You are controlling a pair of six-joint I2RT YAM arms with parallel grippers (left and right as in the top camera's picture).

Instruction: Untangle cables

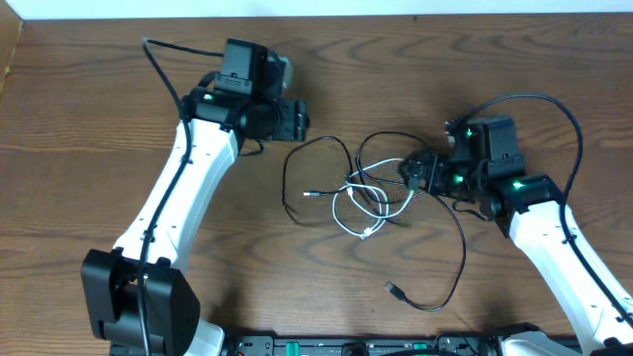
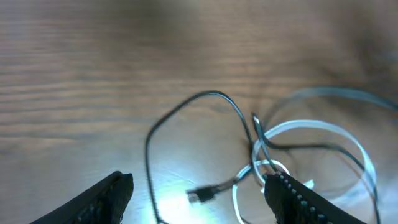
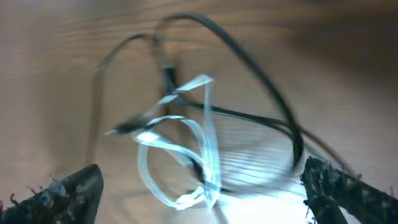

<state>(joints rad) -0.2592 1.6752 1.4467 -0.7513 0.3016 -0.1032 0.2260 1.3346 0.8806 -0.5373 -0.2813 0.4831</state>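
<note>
A thin white cord (image 1: 339, 211) lies near the middle of the brown wood-grain table (image 1: 99, 99), curled into a few small overlapping loops with one small end poking out at the bottom. A longer thin black cord (image 1: 462, 247) is threaded through and over these loops. To the left of the white cord it makes one wide open arc that ends in a small plug (image 1: 311, 195) just beside the loops. Above the white cord it makes a second, rounder arc. To the right it trails away in a long curve that hooks back to a second plug (image 1: 393, 289), well below the white cord. The two cords cross at several spots in a tight cluster.

The left gripper (image 1: 299, 120) hangs up and to the left of the white cord, its fingers spread apart and holding nothing. The right gripper (image 1: 415, 174) sits just right of the white cord at the edge of the tangle, its fingers wide apart; its wrist view is blurred but shows no cord pinched.
</note>
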